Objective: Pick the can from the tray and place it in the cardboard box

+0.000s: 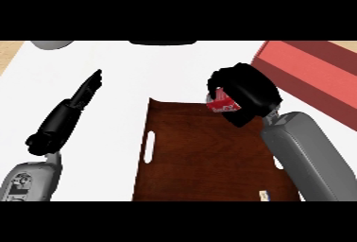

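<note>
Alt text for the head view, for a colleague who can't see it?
The right hand curls round the red can at the far edge of the brown tray, near the red box. The left hand rests open at left.

The tray lies on the counter at mid-view; the can is at the tray's far right corner, inside the curled fingers of the right hand; whether it touches the tray cannot be told; the cardboard box lies right of and behind the tray, just beside that hand; the left hand is left of the tray, apart from it, fingers straight.
</note>
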Tool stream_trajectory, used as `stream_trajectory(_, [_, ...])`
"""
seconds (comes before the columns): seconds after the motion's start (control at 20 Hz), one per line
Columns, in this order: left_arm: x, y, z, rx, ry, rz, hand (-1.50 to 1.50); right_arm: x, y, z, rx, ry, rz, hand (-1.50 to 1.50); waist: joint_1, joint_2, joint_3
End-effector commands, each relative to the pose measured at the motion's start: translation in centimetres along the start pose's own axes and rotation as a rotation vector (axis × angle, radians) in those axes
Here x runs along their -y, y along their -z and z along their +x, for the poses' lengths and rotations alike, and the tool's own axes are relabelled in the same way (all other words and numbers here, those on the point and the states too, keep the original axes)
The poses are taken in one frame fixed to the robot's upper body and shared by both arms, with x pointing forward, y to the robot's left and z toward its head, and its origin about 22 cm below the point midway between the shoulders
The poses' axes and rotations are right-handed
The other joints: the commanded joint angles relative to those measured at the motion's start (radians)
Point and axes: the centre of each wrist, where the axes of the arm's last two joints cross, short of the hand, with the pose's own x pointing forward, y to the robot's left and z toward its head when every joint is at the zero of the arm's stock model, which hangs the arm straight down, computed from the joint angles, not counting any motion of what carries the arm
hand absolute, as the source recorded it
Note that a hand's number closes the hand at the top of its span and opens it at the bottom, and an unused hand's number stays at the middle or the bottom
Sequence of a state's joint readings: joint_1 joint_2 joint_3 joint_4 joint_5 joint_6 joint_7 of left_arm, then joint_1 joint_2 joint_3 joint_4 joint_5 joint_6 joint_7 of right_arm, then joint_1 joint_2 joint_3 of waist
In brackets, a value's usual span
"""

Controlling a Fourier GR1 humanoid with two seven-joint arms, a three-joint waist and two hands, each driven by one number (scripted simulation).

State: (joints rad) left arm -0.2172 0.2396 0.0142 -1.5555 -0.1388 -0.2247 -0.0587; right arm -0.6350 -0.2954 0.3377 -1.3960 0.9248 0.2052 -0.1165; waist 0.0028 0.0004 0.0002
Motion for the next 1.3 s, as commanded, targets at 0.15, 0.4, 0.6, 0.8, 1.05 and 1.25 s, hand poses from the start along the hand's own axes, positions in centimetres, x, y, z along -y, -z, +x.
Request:
stream_trajectory(0.15, [-0.9, 0.2, 0.4, 0.009, -0.008, 0.016, 0.0, 7.4, -0.5, -2.1, -0.18, 0.068, -0.251, 1.5, -0.008, -0.003, 0.0])
stream_trajectory(0.4, [-0.6, -0.3, -0.4, 0.011, 0.008, 0.017, 0.0, 9.3, -1.0, -4.4, -0.427, 0.212, -0.401, 1.5, -0.002, 0.0, 0.0])
stream_trajectory(0.6, [0.4, 0.1, -0.4, 0.003, 0.002, 0.007, 0.0, 12.2, -1.6, -8.9, -0.523, 0.214, -0.451, 1.5, 0.008, 0.004, 0.0])
stream_trajectory(0.8, [-0.2, 1.2, 0.5, 0.004, -0.016, -0.007, 0.0, 13.8, -2.5, -12.4, -0.601, 0.22, -0.487, 1.5, 0.009, 0.005, 0.0])
stream_trajectory(1.05, [0.3, -0.4, -0.7, 0.012, 0.017, -0.014, 0.0, 12.6, -4.8, -17.5, -0.686, 0.094, -0.402, 1.5, 0.027, 0.012, 0.0])
stream_trajectory(1.25, [1.0, 0.7, 0.8, 0.017, 0.012, -0.027, 0.0, 13.0, -6.4, -20.1, -0.745, 0.124, -0.209, 1.5, 0.035, 0.015, 0.0])
